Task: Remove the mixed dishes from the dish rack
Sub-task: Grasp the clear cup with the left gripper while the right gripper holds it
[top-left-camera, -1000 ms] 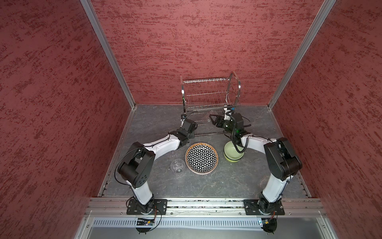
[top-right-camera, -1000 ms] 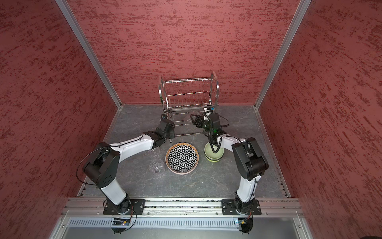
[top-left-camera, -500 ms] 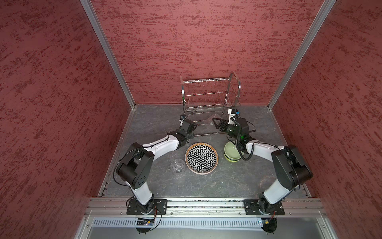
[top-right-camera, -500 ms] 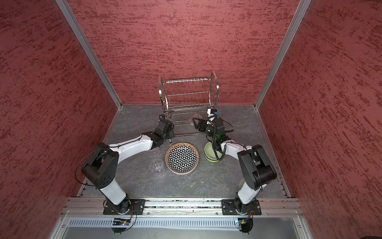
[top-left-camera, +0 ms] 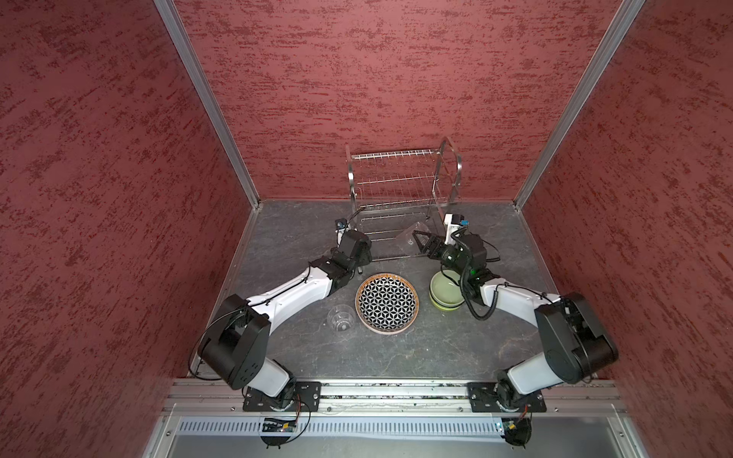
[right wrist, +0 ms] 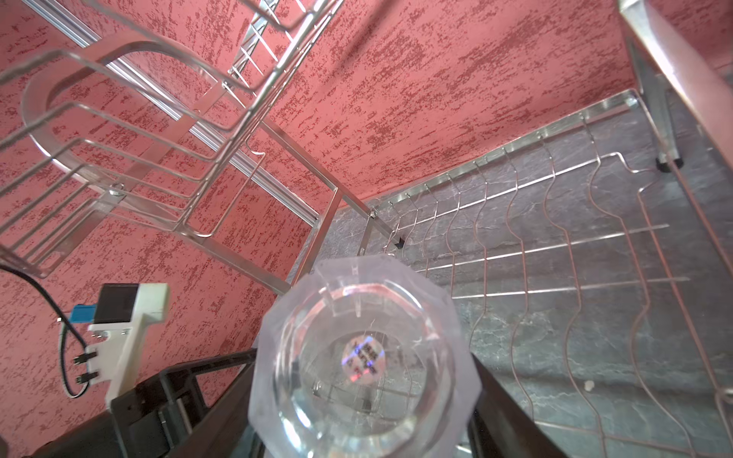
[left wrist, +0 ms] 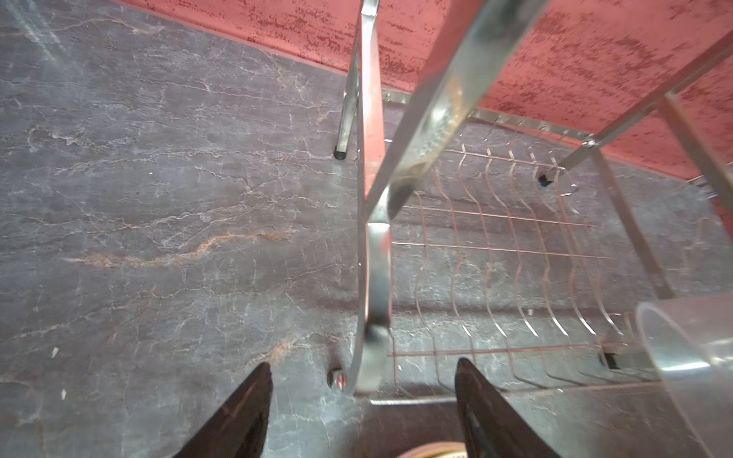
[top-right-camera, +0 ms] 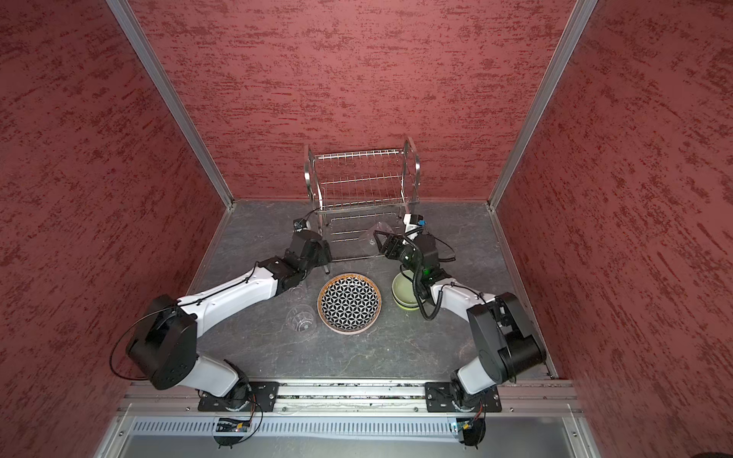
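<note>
No text can be read; the round sticker (right wrist: 361, 358) on the glass tumbler (right wrist: 317, 400) base carries only blurred print.

Dark grey stone-look table (top-left-camera: 436, 349), pale veins, some rusty streaks. Wire rack (top-left-camera: 396, 186) stands at the back centre, near the rear wall, feet w/ black caps on the surface. Front of it, approx. mid-table: patterned plate (top-left-camera: 386, 302), flat, b&w w/ tan rim. Clear glass (top-left-camera: 341, 318) just beside the plate on its left, upright. Two stacked green bowls (top-left-camera: 442, 293) near the plate's right, apart from it.
</note>
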Available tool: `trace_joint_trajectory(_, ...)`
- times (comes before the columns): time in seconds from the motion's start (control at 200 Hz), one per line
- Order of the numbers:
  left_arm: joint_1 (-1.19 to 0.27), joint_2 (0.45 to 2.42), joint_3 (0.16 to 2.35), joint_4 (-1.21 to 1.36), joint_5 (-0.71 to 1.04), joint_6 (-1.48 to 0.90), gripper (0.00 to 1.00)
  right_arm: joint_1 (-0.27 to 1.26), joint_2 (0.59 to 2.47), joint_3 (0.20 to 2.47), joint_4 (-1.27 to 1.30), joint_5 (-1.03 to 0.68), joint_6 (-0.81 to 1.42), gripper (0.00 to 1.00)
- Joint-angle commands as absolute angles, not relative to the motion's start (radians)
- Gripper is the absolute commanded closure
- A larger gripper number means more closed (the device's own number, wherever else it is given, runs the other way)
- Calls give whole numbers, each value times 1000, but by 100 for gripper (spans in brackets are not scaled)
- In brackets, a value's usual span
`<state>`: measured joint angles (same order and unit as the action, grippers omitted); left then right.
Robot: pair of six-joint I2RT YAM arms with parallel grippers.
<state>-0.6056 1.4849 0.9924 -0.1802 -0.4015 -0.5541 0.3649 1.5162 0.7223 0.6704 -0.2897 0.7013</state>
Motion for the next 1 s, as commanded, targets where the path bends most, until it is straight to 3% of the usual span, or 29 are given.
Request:
trace_joint_trajectory(0.0,-629,1421,957,-203,-419,-588,32,367,1462,705,742,-276,731,76)
trace_joint_trajectory(0.1,-662,1365,925,-198,-416,-616,32,366,1422,686,740,-272,731,76)
trace_joint_trajectory(0.271,-702,1290,839,-57,-300,-669,13,364,1372,663,726,-272,734,76)
trace_joint_trajectory(0.576,-732,1286,784,241,-66,-736,0,365,1305,619,744,-303,787,76)
trace_joint_trajectory(0.997,-732,1439,883,453,176,-830,2,365,1257,604,741,-336,843,76)
